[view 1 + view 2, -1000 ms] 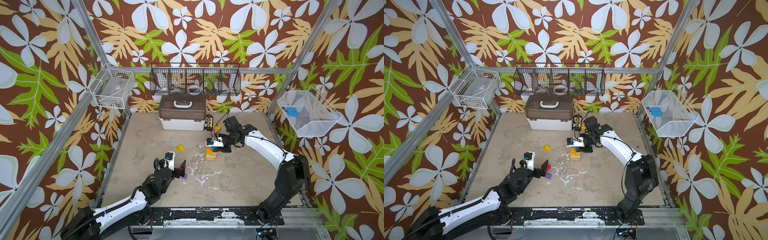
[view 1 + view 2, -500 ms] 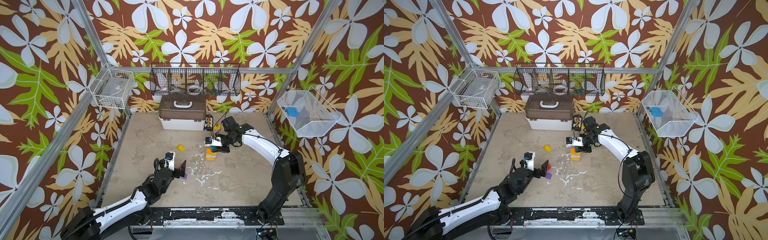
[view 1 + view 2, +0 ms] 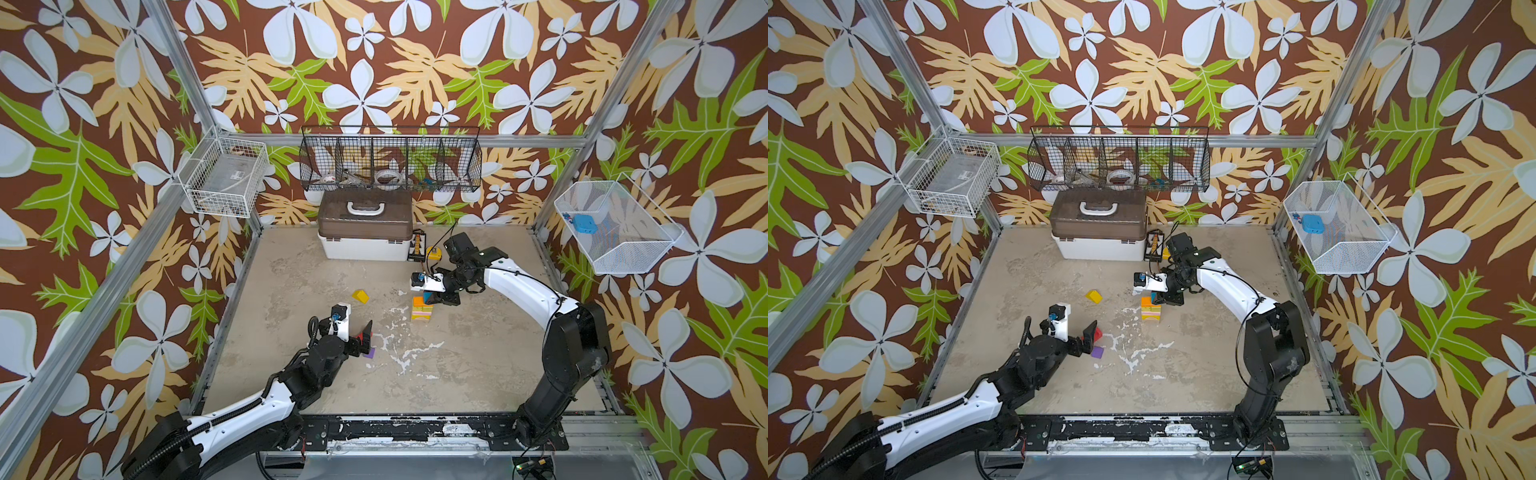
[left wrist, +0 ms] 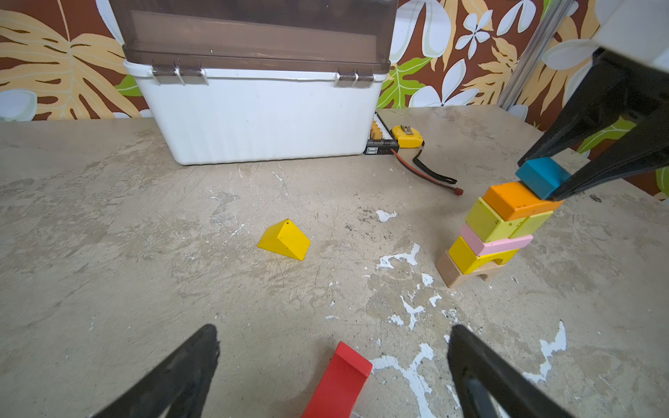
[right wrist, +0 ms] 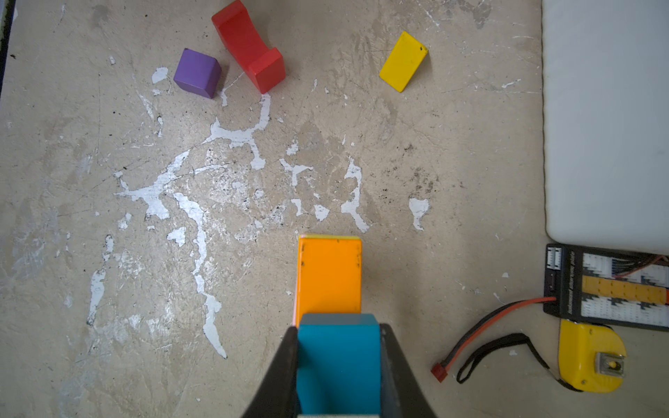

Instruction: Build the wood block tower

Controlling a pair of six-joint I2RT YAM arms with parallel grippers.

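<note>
The white box sits at the back of the table. The tower stands near it. The right gripper squeezes a blue block at the tower's orange top. The left gripper is spread wide over a red arch, beside a purple block.

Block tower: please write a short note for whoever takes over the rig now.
Right gripper: shut on the teal block, held at the top of the tower, over one end of the orange block; contact unclear.
Left gripper: open, with the red arch lying on the table below its jaws.
Done: five blocks stacked, plain wood block at the base, orange on top.
Left: release the teal block; then the purple cube, red arch and yellow wedge, all loose on the table.
</note>
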